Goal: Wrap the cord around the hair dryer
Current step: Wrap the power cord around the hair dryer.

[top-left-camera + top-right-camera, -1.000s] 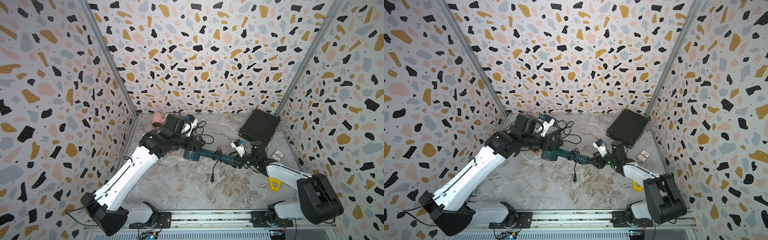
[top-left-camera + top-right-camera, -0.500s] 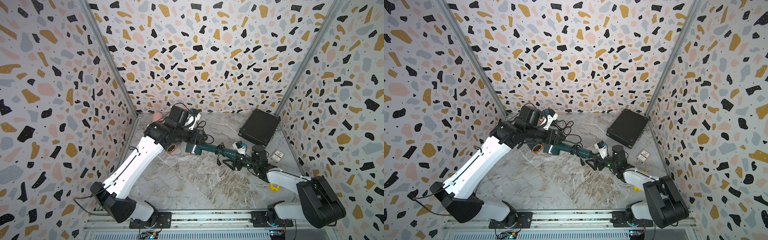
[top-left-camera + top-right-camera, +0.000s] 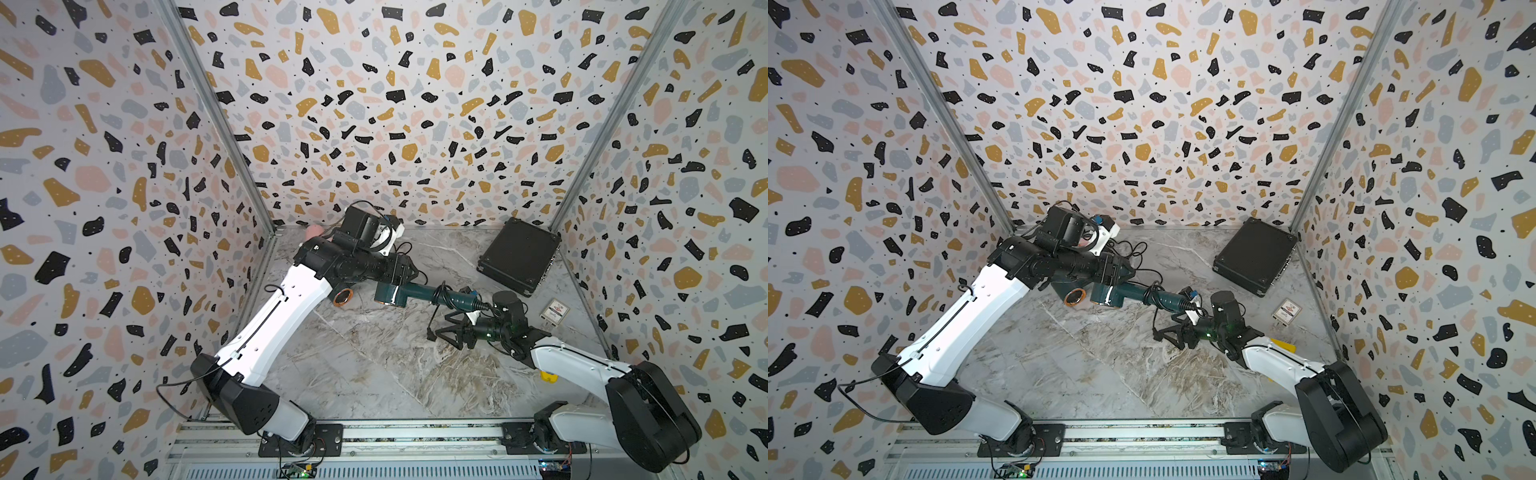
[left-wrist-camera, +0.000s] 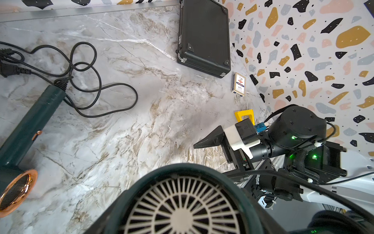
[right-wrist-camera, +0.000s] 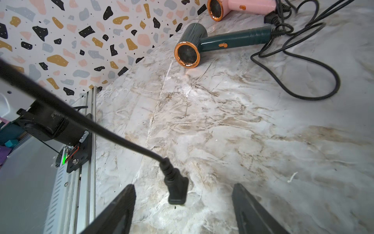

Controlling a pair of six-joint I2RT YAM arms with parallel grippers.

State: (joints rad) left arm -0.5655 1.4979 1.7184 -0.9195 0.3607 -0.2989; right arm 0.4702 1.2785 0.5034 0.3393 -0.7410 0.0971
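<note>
Hair dryer (image 3: 390,294), dark green, gripped by the left jaws over the bench (image 3: 374,374) middle
Cord (image 3: 436,293) is looped round its handle; plug (image 5: 175,187) is hung between wide-open right jaws; grip contact is mostly hidden.

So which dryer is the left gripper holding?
The green dryer with cord looped on it, in the left gripper; the second green dryer and the pink dryer lie untouched on the table.

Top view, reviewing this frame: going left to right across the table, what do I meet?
Pink dryer → spare green dryer's nozzle → held green hair dryer → black case.
</note>
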